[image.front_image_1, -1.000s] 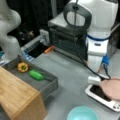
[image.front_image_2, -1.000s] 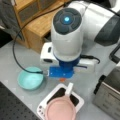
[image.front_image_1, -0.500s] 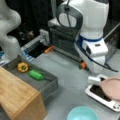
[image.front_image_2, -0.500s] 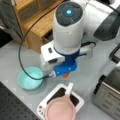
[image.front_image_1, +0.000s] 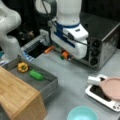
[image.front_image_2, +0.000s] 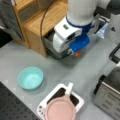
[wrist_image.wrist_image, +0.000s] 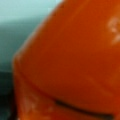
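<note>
Gripper (image.front_image_1: 65, 55) hangs high over the grey table (image.front_image_1: 72, 77), just in front of the toaster oven (image.front_image_1: 100, 37), clamped on an orange carrot-like thing (image.front_image_1: 65, 54). Carrot's long axis can't be made out; it fills the wrist view (wrist_image.wrist_image: 75, 62). Left: bin (image.front_image_1: 47, 83) w/ green veg (image.front_image_1: 36, 75) & yellow pepper (image.front_image_1: 23, 67). Near: teal bowl (image.front_image_2: 30, 78), pink pan (image.front_image_2: 60, 110).

A robotics lab staged as a mock kitchen: a white robot arm (image.front_image_1: 67, 27) works over a grey tabletop (image.front_image_1: 72, 75) set with a toaster oven (image.front_image_1: 102, 42), a wooden shelf unit (image.front_image_2: 37, 17), a teal bowl (image.front_image_2: 30, 78) and toy vegetables in a grey bin (image.front_image_1: 42, 83) (a perforated optical breadboard (image.front_image_2: 12, 107) edges the table).
</note>
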